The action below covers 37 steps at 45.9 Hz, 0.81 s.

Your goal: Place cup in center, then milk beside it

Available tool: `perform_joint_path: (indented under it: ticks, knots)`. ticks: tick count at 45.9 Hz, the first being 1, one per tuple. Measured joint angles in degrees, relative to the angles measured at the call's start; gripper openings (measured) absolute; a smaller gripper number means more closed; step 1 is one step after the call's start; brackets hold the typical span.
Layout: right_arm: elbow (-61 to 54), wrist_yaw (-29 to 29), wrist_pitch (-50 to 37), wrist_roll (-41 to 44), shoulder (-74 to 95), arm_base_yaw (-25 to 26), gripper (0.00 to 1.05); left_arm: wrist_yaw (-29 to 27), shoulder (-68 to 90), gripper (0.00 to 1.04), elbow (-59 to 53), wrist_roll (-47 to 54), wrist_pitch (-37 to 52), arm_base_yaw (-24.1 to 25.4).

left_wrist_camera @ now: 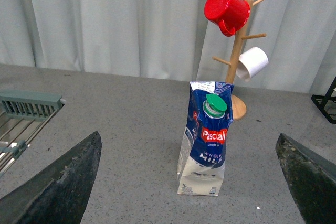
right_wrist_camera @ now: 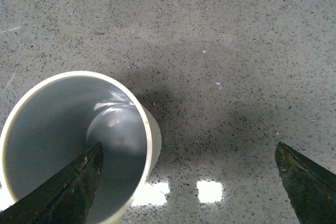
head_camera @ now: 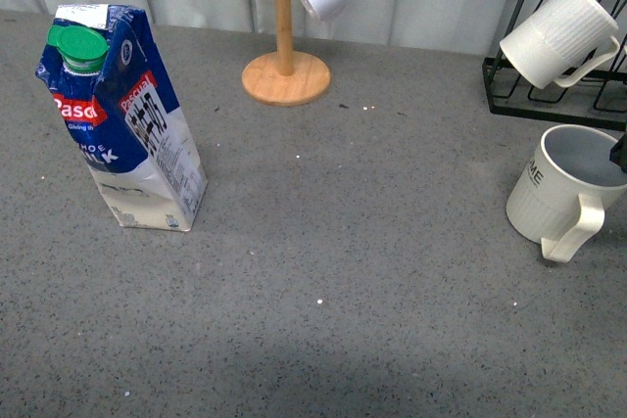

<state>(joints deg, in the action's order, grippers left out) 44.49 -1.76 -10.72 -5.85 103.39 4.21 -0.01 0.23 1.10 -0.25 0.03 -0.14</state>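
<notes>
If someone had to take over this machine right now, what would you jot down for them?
Left gripper: open, empty, facing the milk from a distance.
Right gripper: open, one finger over the mouth of the cup, the other outside it; no grip yet.
Positions: cup far right in the front view, near the black rack; milk standing at the left.
Done: nothing; neither is in the center.
Left: grasp cup, set it in the center, then put milk beside it.
</notes>
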Motion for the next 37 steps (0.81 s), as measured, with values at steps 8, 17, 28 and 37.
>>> perform_joint_path:
  ticks: [8,17,28,37]
  knots:
    - [2.45,-0.07,1.7,-1.73,2.71,-0.35,0.9,0.0,0.0,0.98,0.02,0.0,0.0,0.0]
    - [4.0,-0.11,3.61,-2.95,4.5,-0.39,0.61,0.0,0.0,0.98,0.0,0.0,0.0,0.0]
    - [4.7,0.17,3.98,-3.96,5.01,-0.72,0.24,0.0,0.0,0.98,0.02,0.0,0.0,0.0]
    - [5.03,0.59,4.44,-4.92,4.96,-1.03,0.01,0.02,0.0,0.98,0.0,0.0,0.0,0.0]
